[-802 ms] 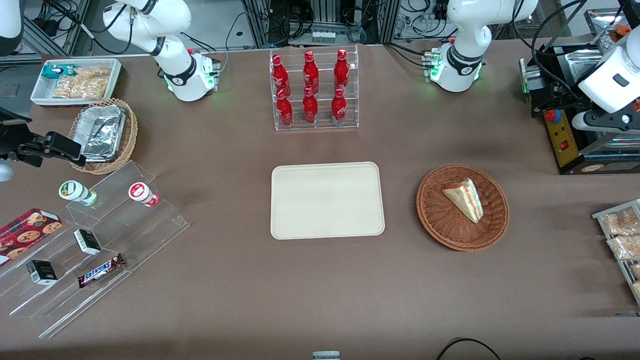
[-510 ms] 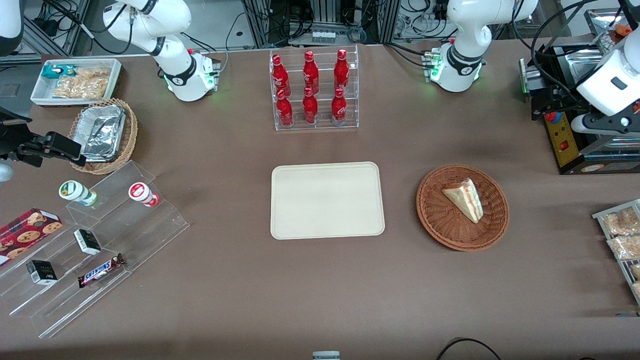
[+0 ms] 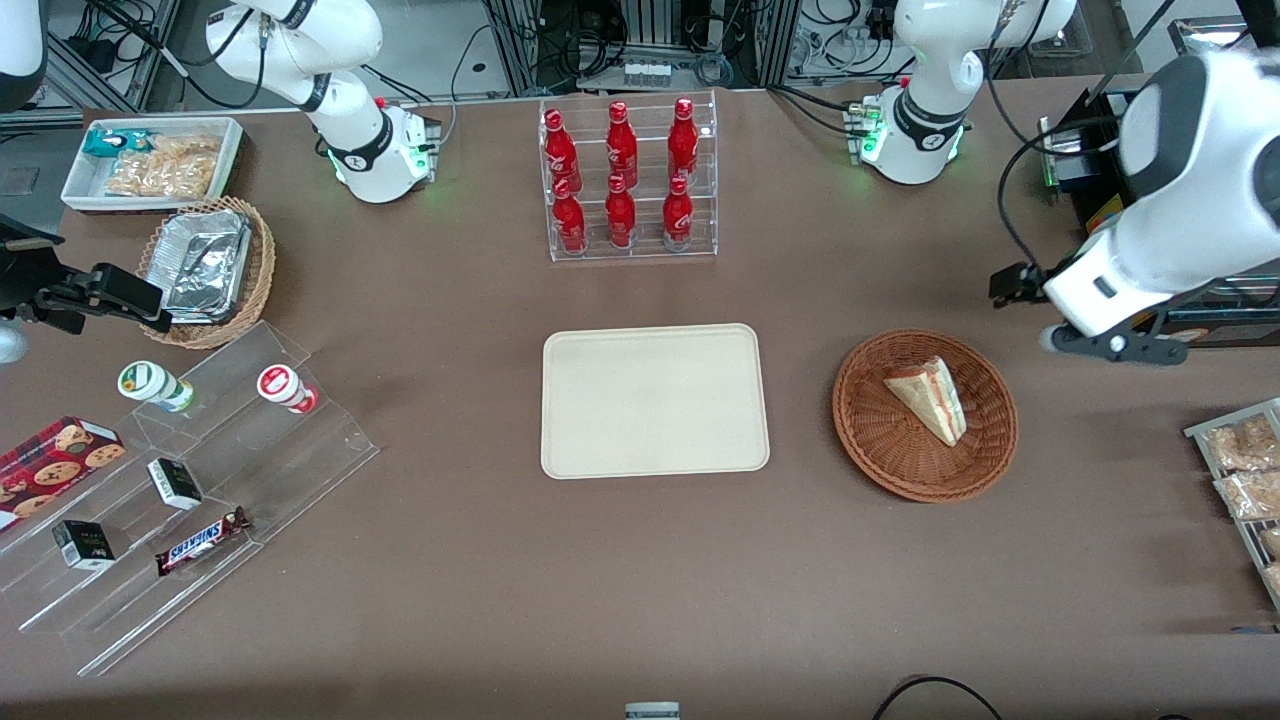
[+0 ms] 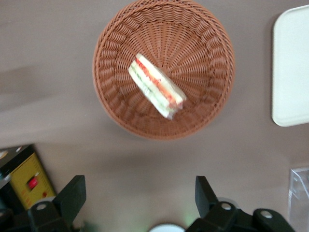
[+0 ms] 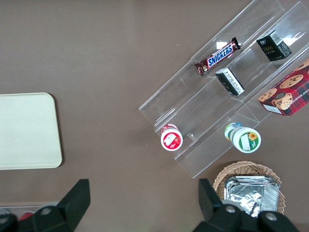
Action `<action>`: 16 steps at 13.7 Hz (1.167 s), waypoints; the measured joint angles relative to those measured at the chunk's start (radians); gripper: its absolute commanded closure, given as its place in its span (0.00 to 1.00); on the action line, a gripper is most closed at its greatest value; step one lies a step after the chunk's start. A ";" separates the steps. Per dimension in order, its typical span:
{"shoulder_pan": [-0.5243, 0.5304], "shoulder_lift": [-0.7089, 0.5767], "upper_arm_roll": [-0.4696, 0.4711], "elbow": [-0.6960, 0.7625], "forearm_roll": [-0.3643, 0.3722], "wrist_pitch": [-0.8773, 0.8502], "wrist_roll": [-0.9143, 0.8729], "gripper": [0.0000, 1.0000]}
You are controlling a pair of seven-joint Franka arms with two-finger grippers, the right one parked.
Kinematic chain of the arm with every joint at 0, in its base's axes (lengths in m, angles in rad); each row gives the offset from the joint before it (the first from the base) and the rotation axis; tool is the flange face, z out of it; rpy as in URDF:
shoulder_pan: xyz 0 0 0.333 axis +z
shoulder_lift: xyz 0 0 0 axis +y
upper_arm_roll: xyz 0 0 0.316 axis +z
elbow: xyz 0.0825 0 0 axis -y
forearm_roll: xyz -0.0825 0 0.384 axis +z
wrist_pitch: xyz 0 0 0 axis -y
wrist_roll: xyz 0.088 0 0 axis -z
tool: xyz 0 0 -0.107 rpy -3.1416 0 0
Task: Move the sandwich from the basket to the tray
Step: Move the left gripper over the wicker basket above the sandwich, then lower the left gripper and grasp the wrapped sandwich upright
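While one sandwich [image 4: 155, 86] fills one basket [image 4: 203, 34] (tray [image 4: 292, 72] bare), claw [image 4: 140, 198] hovers open.

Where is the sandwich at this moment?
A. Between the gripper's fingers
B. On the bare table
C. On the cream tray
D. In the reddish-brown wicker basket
D: the sandwich lies in the basket; the tray holds nothing, and the gripper hangs open above the table beside the basket.
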 measured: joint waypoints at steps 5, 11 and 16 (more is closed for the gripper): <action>0.001 0.011 0.002 -0.225 -0.001 0.315 -0.104 0.00; -0.014 0.070 -0.001 -0.340 -0.001 0.575 -0.578 0.00; -0.028 0.126 -0.010 -0.358 -0.001 0.652 -0.911 0.00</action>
